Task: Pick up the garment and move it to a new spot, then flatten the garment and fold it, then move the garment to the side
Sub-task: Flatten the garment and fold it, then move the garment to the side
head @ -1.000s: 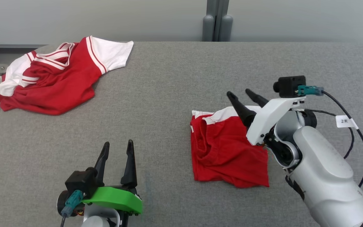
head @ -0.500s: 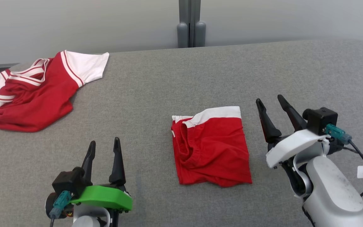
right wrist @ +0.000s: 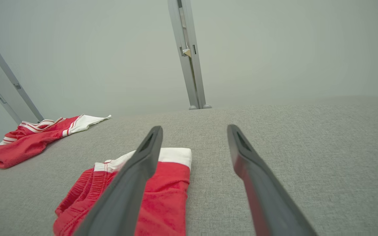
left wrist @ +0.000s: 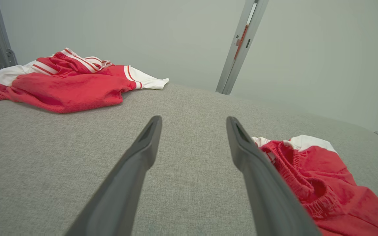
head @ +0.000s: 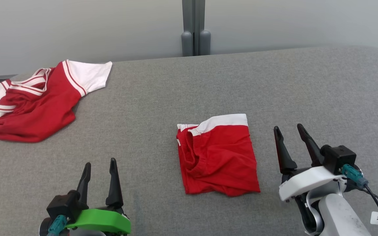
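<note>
At the table centre, the folded garment lies flat. The left gripper and right gripper flank it, jaws apart, touching nothing.

place: robot test lab | cues: grey cloth table, bare wall, metal post

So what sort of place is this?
Probably a robotics test lab: a grey cloth-covered table, bare partition walls behind it, and a folded garment and a crumpled jersey laid out.
</note>
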{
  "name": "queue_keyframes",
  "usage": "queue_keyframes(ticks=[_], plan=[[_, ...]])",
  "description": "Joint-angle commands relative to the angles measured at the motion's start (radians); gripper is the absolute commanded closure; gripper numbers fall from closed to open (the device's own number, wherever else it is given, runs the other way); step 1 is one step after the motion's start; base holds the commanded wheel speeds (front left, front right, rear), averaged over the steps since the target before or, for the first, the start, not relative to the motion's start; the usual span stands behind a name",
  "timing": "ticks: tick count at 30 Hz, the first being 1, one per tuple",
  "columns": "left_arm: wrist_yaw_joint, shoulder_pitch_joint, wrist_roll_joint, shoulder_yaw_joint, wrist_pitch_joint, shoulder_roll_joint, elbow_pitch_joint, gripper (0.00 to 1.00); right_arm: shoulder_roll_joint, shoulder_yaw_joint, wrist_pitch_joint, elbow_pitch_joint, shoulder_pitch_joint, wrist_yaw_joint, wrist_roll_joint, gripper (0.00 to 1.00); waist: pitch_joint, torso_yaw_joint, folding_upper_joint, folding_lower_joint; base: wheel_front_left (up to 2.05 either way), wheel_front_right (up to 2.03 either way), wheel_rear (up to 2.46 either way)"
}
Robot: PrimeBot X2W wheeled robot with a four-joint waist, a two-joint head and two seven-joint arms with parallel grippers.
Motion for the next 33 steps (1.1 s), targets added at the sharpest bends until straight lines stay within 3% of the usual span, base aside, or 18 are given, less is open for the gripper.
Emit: queue_keyframes(ticks=[1, 33], plan=[[-0.006, 0.015, 0.004, 0.005, -0.001, 0.001, -0.003, 0.00, 0.005, -0.013, -0.007, -0.008, 0.018, 0.000, -0.016, 0.00, -0.002, 0.002, 0.0000, 0.0000, 0.00, 0.00, 0.00], [0.007, -0.002, -0.014, -0.015, -0.001, 0.000, 0.005, 0.00, 0.016, -0.019, -0.007, 0.013, 0.018, 0.000, -0.020, 0.00, 0.016, 0.017, 0.0000, 0.0000, 0.00, 0.00, 0.00]])
